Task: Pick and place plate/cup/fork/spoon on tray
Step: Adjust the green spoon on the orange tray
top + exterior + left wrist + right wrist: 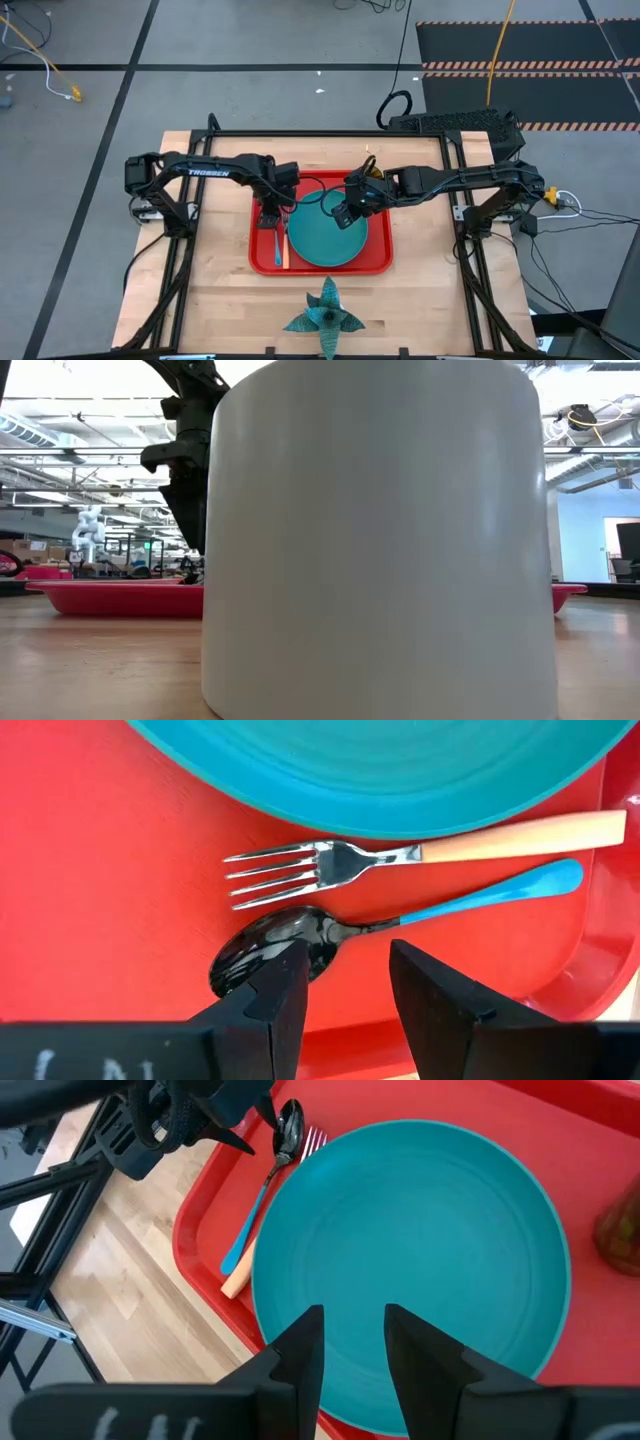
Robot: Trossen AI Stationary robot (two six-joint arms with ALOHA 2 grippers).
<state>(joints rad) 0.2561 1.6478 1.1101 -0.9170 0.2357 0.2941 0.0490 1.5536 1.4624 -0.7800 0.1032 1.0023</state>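
The red tray [378, 262] lies mid-table and holds the round teal plate [325, 240]. The orange-handled fork [400, 855] and the blue-handled spoon [300, 935] lie side by side on the tray floor, left of the plate. The amber cup [620, 1230] shows only at the edge of the right wrist view, on the tray beside the plate. My left gripper [348, 990] is open just above the spoon's bowl. My right gripper [352, 1340] is open and empty over the plate.
A teal spiky star-shaped object [323, 315] lies on the wood near the table's near edge. A large white rounded thing [380, 540] stands close before the low camera and hides most of the tray [110, 598]. Bare wood lies left and right of the tray.
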